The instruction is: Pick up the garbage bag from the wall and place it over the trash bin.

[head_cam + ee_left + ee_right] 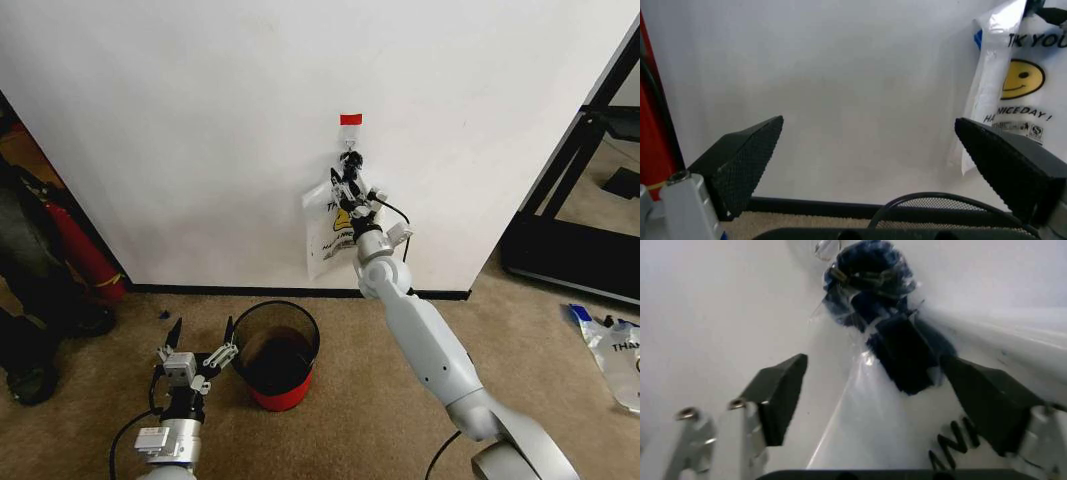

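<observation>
The garbage bag, see-through with a yellow smiley, hangs flat on the white wall under a red tape strip. Its blue handles are bunched at the hook. My right gripper is raised to the bag's top. It stands open, a finger on either side of the handles, not closed on them. The trash bin, black inside with a red lower part, stands on the carpet below. My left gripper hangs open just left of the bin's rim, facing the wall and the bag.
A red fire extinguisher and dark gear stand at the left by the wall. A black metal frame stands at the right. A like bag lies flat on the carpet at the right. A black baseboard runs along the wall's foot.
</observation>
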Robot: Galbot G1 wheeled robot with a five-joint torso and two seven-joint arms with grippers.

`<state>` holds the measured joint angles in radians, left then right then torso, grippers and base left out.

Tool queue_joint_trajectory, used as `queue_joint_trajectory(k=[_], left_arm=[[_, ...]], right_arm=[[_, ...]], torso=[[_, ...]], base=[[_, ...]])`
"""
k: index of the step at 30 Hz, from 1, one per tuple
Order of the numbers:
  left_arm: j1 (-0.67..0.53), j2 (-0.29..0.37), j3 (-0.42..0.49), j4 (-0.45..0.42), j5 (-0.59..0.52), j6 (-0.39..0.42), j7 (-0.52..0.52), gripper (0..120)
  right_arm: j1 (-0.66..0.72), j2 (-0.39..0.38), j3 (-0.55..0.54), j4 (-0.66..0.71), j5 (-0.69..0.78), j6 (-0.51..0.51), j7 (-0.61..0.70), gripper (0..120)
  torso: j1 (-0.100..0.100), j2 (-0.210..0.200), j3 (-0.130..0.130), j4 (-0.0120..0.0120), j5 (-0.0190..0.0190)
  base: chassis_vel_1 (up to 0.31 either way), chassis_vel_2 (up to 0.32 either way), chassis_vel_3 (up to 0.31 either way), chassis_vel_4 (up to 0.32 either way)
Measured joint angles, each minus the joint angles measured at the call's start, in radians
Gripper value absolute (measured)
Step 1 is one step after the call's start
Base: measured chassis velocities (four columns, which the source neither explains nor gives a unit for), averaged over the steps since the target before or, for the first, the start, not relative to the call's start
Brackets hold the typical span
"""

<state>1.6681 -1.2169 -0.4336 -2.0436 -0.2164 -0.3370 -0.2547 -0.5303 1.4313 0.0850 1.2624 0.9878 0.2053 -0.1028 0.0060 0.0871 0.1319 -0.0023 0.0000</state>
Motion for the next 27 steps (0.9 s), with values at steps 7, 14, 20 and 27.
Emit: queue_joint_trajectory(k=[7,14,20,27], left_arm=[[0.000,0.000,0.000,0.004,-0.001,0.000,0.000,100],[0.000,-0.001,0.000,0.006,-0.001,0.000,0.000,100],[0.001,-0.002,0.000,0.006,-0.002,0.000,0.000,100],[0.000,-0.003,0.003,0.006,-0.002,0.000,0.000,100]], right_arm=[[0.000,-0.019,0.001,0.009,0.008,0.000,-0.007,73],[0.003,-0.022,0.000,0.004,0.011,0.000,-0.016,51],[0.003,-0.026,-0.001,-0.001,0.011,0.000,-0.017,27],[0.004,-0.038,-0.003,-0.006,0.014,0.000,-0.017,8]], torso=[[0.000,0.000,0.000,0.0000,-0.0001],[0.000,0.000,0.000,0.0000,-0.0001],[0.000,0.000,0.000,0.0000,0.0000],[0.000,0.000,0.000,0.0000,0.0000]], base=[[0.000,0.000,0.000,0.000],[0.000,0.000,0.000,0.000],[0.000,0.000,0.000,0.000],[0.000,0.000,0.000,0.000]])
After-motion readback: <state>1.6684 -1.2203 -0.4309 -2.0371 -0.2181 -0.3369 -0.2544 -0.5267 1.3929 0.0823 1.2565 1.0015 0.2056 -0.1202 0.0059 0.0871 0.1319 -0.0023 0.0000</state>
